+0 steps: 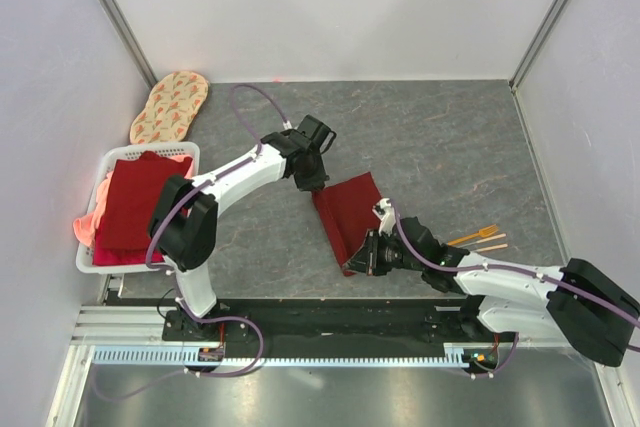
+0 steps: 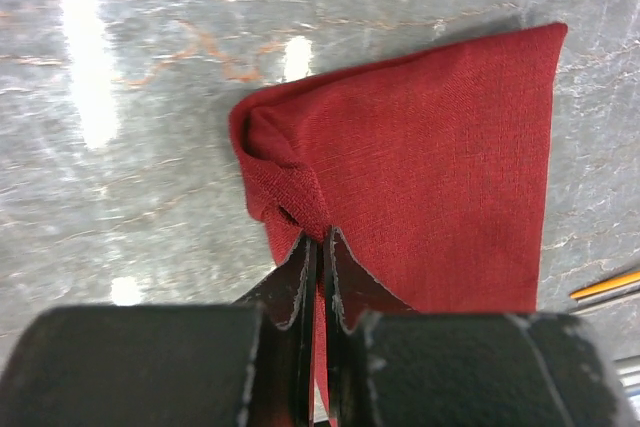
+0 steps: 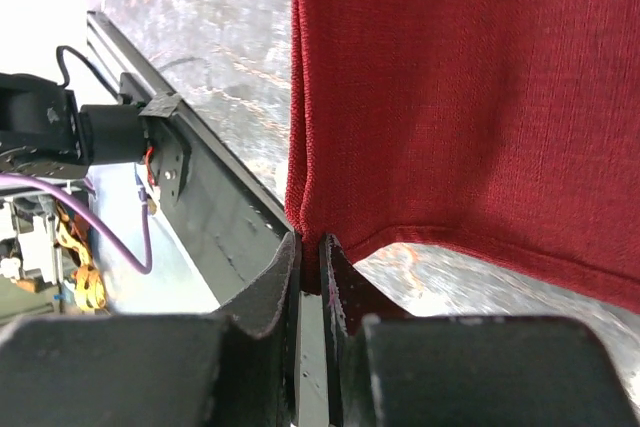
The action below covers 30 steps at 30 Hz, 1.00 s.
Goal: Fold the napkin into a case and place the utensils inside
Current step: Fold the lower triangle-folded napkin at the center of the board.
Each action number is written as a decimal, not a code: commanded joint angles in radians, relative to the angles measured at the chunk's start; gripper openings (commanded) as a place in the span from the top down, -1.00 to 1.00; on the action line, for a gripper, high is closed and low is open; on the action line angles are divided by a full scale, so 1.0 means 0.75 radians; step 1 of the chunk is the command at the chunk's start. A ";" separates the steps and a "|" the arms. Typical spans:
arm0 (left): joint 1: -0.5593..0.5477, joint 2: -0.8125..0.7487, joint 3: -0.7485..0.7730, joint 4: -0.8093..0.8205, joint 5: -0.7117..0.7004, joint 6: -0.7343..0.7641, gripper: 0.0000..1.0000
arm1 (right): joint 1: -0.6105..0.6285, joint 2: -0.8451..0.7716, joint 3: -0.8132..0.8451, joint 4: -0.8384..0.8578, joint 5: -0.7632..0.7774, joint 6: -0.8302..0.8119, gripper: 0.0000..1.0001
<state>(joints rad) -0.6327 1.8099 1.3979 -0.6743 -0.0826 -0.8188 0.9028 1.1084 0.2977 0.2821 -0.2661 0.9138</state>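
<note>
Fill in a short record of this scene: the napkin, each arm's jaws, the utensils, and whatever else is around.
Napkin: dark red, doubled over, held at two ends near the middle of the table
Left jaws: shut on a bunched far corner of the napkin
Right jaws: shut on its near corner
Utensils: lying on the table, right of the napkin, apart from it
Basket: white, far left, holding red and pink cloths
Mat: oval, patterned, beyond the basket
Task stage: utensils not yet inside the napkin
</note>
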 commanded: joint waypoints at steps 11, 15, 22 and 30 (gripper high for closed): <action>-0.052 0.154 0.206 0.095 -0.190 -0.060 0.96 | -0.048 -0.077 -0.035 -0.314 -0.075 -0.040 1.00; -0.048 0.156 0.208 0.099 -0.187 -0.033 0.96 | -0.048 -0.016 0.026 -0.329 -0.093 -0.077 1.00; 0.039 0.117 0.145 0.110 -0.092 0.004 0.96 | 0.099 0.135 0.181 -0.305 -0.069 -0.091 1.00; 0.242 -0.187 -0.109 0.161 -0.013 0.087 0.96 | 0.316 0.442 0.392 -0.119 -0.069 -0.020 1.00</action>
<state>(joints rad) -0.5617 1.8252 1.3563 -0.7071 -0.0261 -0.8124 1.0565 1.3594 0.5312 0.1894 -0.2043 0.8711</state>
